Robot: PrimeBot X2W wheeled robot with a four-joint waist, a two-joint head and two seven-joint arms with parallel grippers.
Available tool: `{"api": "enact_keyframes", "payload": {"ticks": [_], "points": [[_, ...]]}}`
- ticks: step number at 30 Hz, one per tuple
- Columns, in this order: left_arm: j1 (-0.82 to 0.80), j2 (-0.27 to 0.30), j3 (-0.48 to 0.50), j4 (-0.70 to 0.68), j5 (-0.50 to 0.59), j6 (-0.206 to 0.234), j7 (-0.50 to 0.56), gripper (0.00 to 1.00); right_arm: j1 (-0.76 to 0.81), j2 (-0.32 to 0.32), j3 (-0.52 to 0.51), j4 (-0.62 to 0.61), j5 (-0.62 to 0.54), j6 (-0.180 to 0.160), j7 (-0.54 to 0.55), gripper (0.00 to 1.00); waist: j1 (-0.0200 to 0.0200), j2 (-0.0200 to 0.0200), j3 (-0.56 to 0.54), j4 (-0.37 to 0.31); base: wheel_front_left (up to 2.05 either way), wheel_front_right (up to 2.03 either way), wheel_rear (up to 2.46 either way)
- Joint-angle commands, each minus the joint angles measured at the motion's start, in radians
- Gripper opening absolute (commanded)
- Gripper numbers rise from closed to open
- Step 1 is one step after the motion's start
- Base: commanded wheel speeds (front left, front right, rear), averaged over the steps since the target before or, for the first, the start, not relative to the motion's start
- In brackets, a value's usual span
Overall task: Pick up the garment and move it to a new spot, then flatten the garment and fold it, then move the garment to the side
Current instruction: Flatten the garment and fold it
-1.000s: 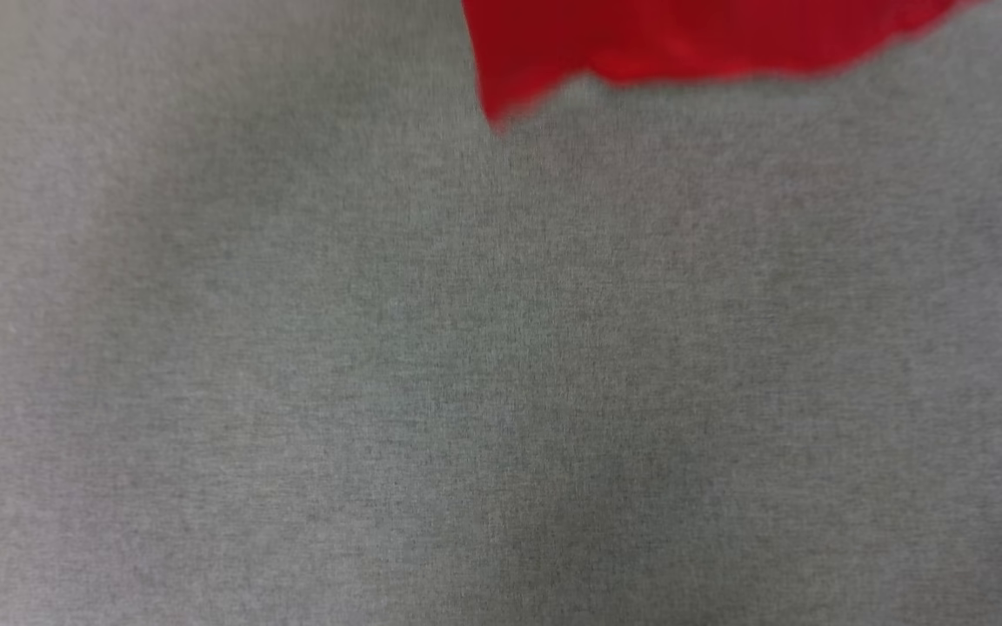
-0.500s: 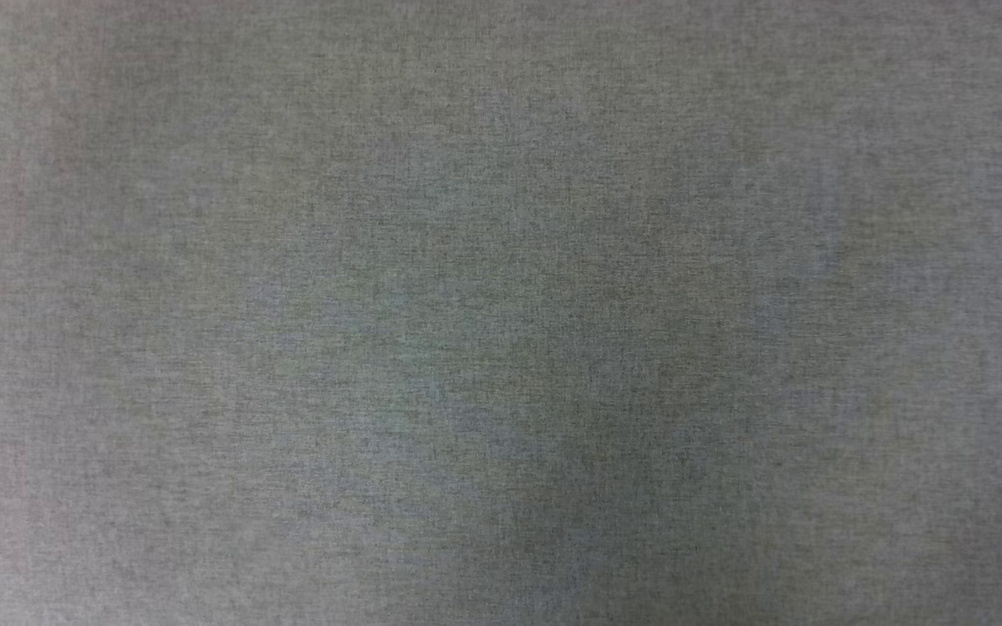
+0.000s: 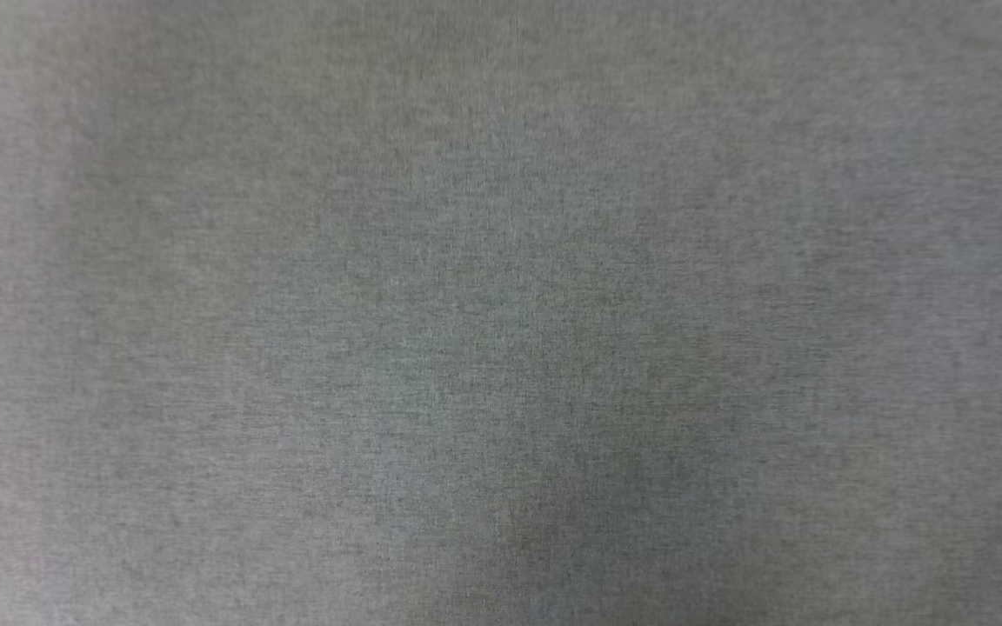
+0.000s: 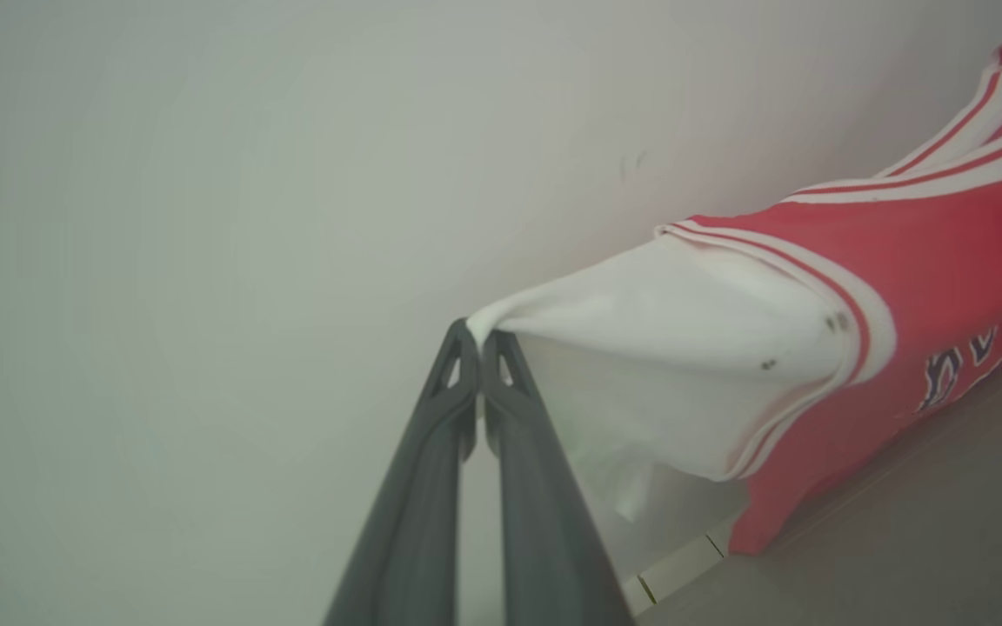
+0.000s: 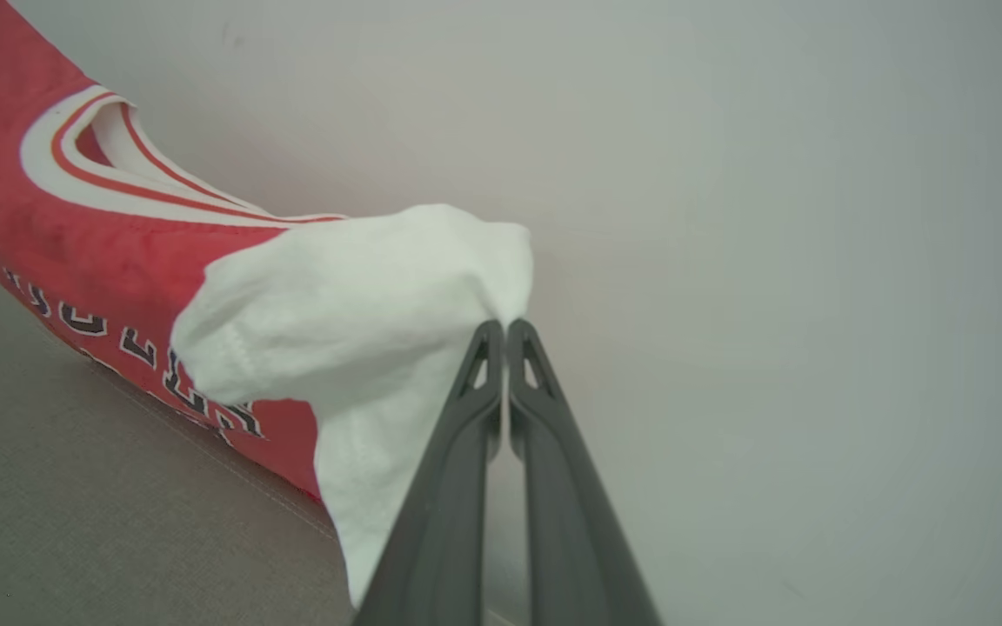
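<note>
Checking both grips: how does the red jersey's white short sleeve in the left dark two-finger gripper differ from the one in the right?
The left gripper holds its sleeve fairly taut, striped trim showing; the right gripper holds its sleeve bunched into a rounded lump. The left one shows dark specks; the right looks clean. Both are pinched by shut grippers, on one red garment.

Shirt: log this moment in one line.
left fingers: shut on white sleeve | right fingers: shut on other sleeve | shirt: held by both sleeves
</note>
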Motion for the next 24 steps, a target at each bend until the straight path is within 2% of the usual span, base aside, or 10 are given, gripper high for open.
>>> {"api": "enact_keyframes", "payload": {"ticks": [1, 5, 11, 14, 21, 24], "points": [[0.081, 0.018, 0.003, -0.005, -0.020, 0.001, -0.033, 0.00, 0.064, -0.008, 0.018, -0.001, 0.021, -0.001, -0.030, 0.00, -0.0001, 0.0000, -0.036, -0.005, 0.00, 0.00, 0.00], [0.206, 0.029, -0.004, -0.034, -0.049, 0.014, -0.072, 0.00, 0.171, -0.023, 0.054, -0.021, 0.057, -0.001, -0.065, 0.00, -0.0001, 0.0000, -0.073, -0.004, 0.00, 0.00, 0.00], [0.507, 0.071, -0.024, -0.150, -0.120, 0.082, -0.118, 0.00, 0.423, -0.069, 0.135, -0.110, 0.119, -0.001, -0.123, 0.00, -0.0001, 0.0000, -0.163, -0.003, 0.00, 0.00, 0.00], [0.666, 0.108, -0.033, -0.241, -0.156, 0.142, -0.128, 0.00, 0.550, -0.102, 0.160, -0.158, 0.149, -0.001, -0.138, 0.00, -0.0001, 0.0000, -0.205, -0.007, 0.00, 0.00, 0.00], [0.987, 0.233, -0.071, -0.479, -0.224, 0.285, -0.126, 0.00, 0.805, -0.194, 0.185, -0.260, 0.203, -0.001, -0.137, 0.00, -0.0001, 0.0000, -0.288, -0.015, 0.00, 0.00, 0.00], [1.100, 0.268, -0.088, -0.557, -0.264, 0.328, -0.128, 0.00, 0.906, -0.224, 0.172, -0.295, 0.224, -0.001, -0.136, 0.00, -0.0001, 0.0000, -0.318, -0.015, 0.00, 0.00, 0.00]]}}
